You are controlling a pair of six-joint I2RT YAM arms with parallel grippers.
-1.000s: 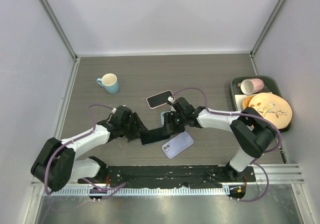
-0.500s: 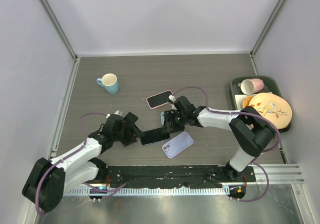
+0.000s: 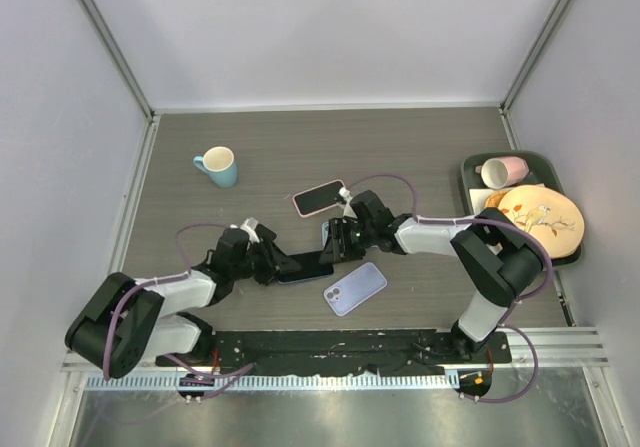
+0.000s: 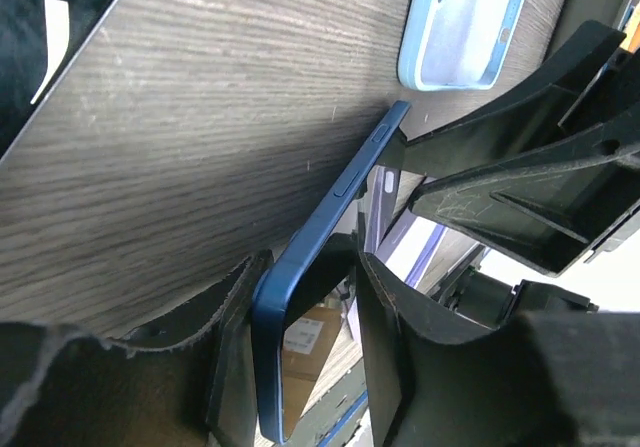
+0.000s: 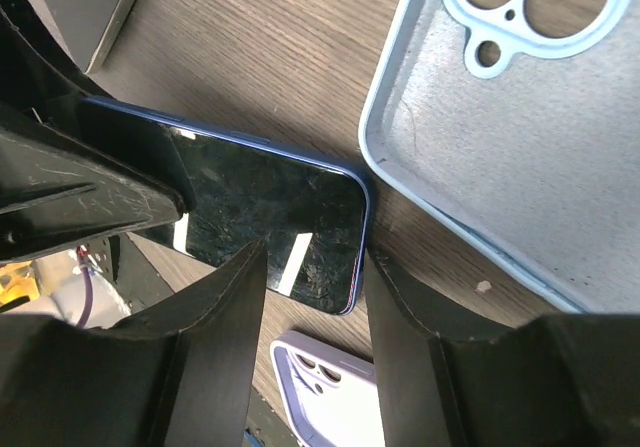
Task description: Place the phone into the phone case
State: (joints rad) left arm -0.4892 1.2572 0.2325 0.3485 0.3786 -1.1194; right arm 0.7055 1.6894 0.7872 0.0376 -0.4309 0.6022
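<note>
The left arm has shifted its elbow, and the left gripper (image 3: pixel 270 264) is now closing around the dark-blue phone (image 3: pixel 305 266) at mid-table. Only the left wrist view shows its buttoned edge, with an unreadable label mirrored in the glass. The right gripper (image 3: pixel 338 250) straddles the other end; whether it grips is unclear. The right wrist view shows the light-blue case (image 5: pixel 500 157) just beside the phone.
</note>
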